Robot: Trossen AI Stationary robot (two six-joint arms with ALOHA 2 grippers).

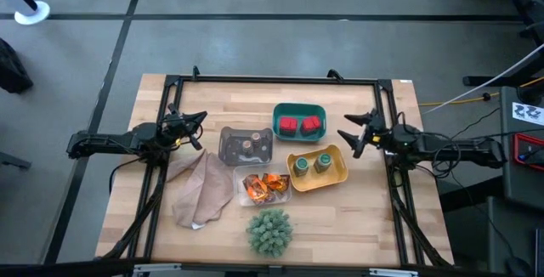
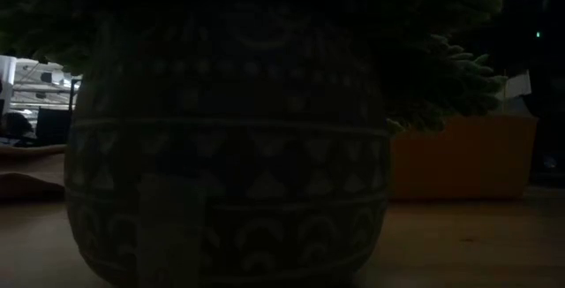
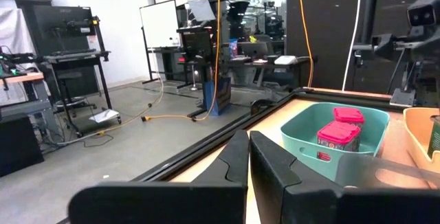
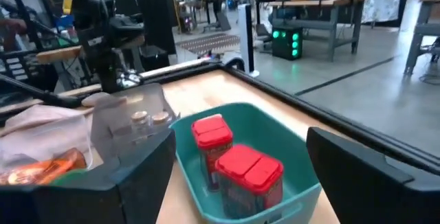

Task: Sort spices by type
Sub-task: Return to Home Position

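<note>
- Here the left end effector [image 1: 200, 130], clenched empty, hangs by the wooden table's [image 1: 374, 217] left edge; the right end effector [image 1: 350, 134], released, by the right.
- Bare wood separates both from the trays.
- Red cube-like tubs [image 1: 289, 125] occupy the teal tray [image 1: 299, 107]; green jars [image 1: 301, 166], the yellow tray [image 1: 341, 175]; orange sachets [image 1: 265, 185], the clear tray [image 1: 246, 198]; tiny brown-topped jars [image 1: 249, 145], the grey tray [image 1: 225, 154].

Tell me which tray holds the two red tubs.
The teal tray. The yellow tray holds green jars, the clear tray orange sachets, the grey tray tiny jars.
</note>
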